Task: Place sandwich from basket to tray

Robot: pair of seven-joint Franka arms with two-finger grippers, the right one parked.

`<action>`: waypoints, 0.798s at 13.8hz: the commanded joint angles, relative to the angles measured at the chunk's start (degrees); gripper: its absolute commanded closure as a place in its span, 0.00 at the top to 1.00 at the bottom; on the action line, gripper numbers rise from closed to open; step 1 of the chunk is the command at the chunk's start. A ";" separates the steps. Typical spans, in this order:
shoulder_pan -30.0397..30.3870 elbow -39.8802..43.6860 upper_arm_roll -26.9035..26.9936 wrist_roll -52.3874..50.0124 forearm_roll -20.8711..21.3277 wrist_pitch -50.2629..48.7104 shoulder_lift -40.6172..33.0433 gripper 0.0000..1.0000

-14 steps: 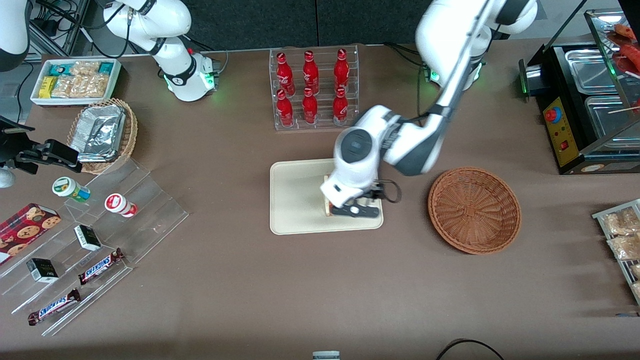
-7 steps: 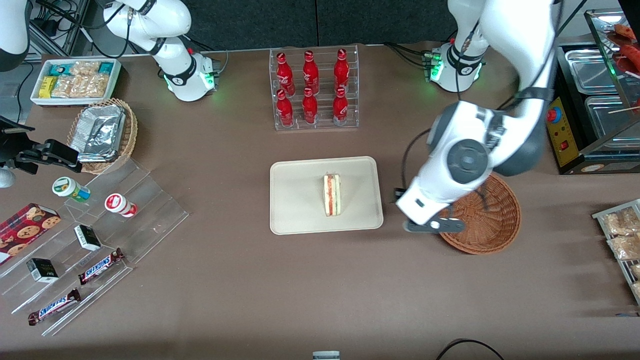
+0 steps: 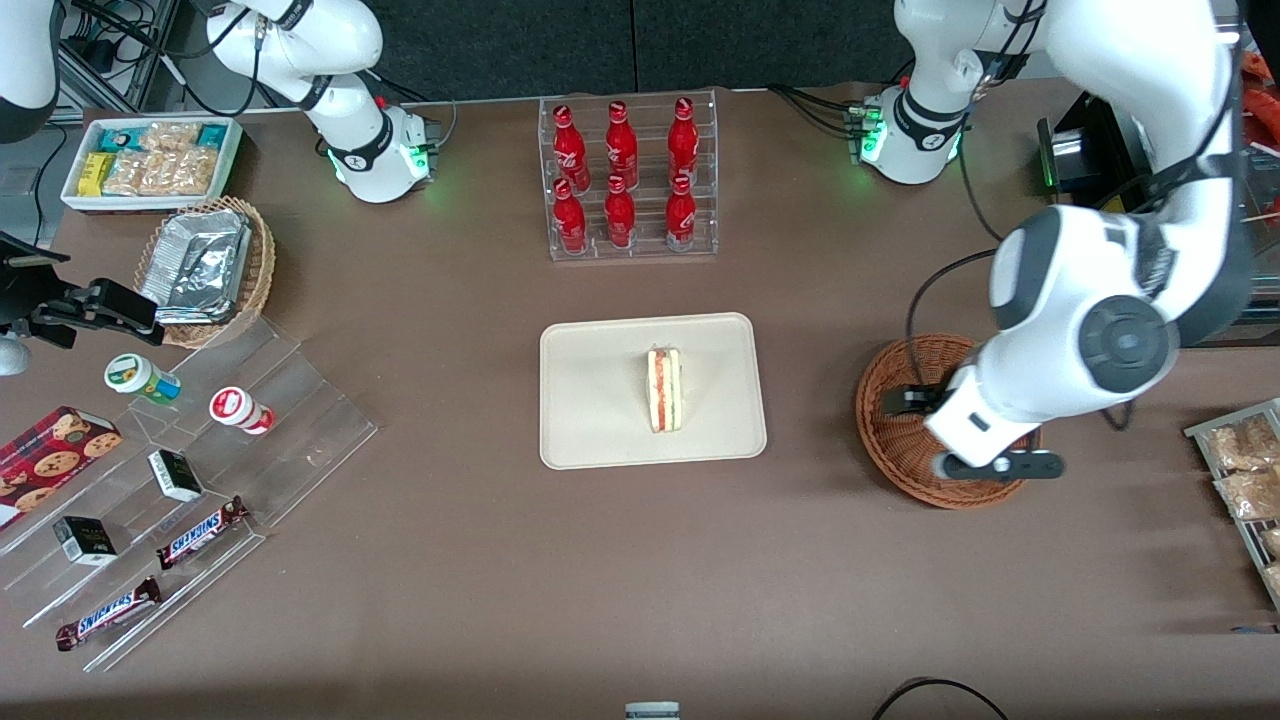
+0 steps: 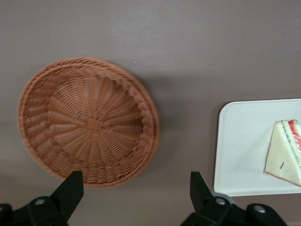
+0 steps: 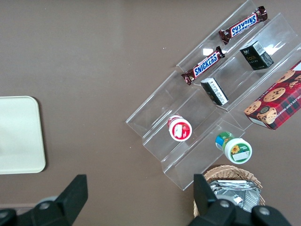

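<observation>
The sandwich [image 3: 664, 389] lies on the cream tray [image 3: 590, 400], its red and green filling edge turned up toward the front camera, sitting near the middle of the tray. Nothing touches it. My tool [image 4: 136, 195] hangs above the reddish-brown wicker basket [image 3: 905, 455], well apart from the tray, with its fingers spread wide and nothing between them. The basket shows only bare weave in my wrist view [image 4: 89, 122], so there is nothing more in it to fetch. I judge the task as good as finished: the sandwich is out of the basket and set flat within the tray's rim. What is left, at most, is drawing my arm clear of the counter [image 3: 640, 560].
</observation>
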 commanded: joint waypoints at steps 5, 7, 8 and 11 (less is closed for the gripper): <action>6.90 -13.86 -0.67 1.97 0.35 -1.93 -16.97 1.00; 9.44 -14.84 -1.20 2.93 0.53 -5.18 -19.71 1.00; 10.85 -14.75 -2.33 3.55 1.14 -6.50 -20.68 1.00; 15.34 -14.40 -5.94 3.64 1.59 -10.98 -23.58 1.00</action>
